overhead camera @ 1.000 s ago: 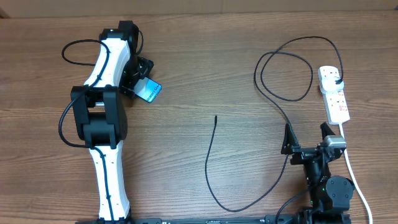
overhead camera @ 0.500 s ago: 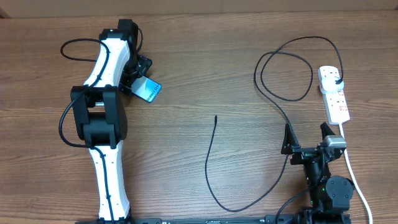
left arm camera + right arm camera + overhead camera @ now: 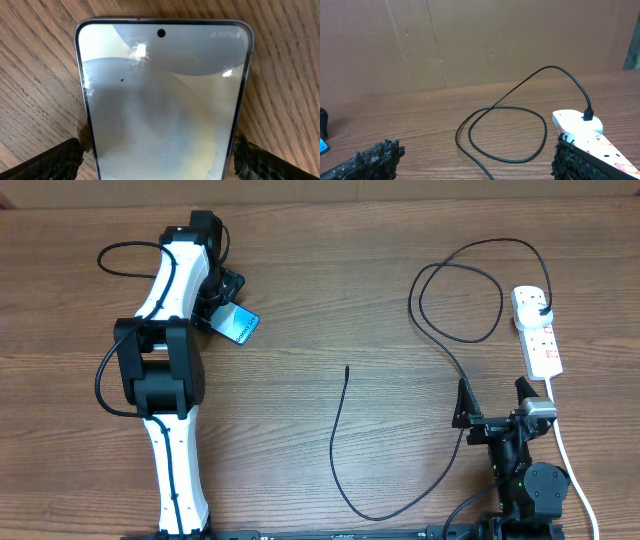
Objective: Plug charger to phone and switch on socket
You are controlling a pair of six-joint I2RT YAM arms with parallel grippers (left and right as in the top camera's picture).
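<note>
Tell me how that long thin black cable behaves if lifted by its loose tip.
Likely floppy: the long thin black cable lies in loose curves, so it should droop and trail. Probably light, being so thin. Its far end sits in the white power strip, so pulling may tug that.

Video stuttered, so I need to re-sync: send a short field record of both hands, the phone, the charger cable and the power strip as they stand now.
left hand: open around slim smartphone with pale glowing screen, pads at both long edges
right hand: open, empty
thin black charger cable: connector tip loose on wooden table, apart from the smartphone; black plug in the strip
narrow white power strip: right side of the table; switch position unreadable
</note>
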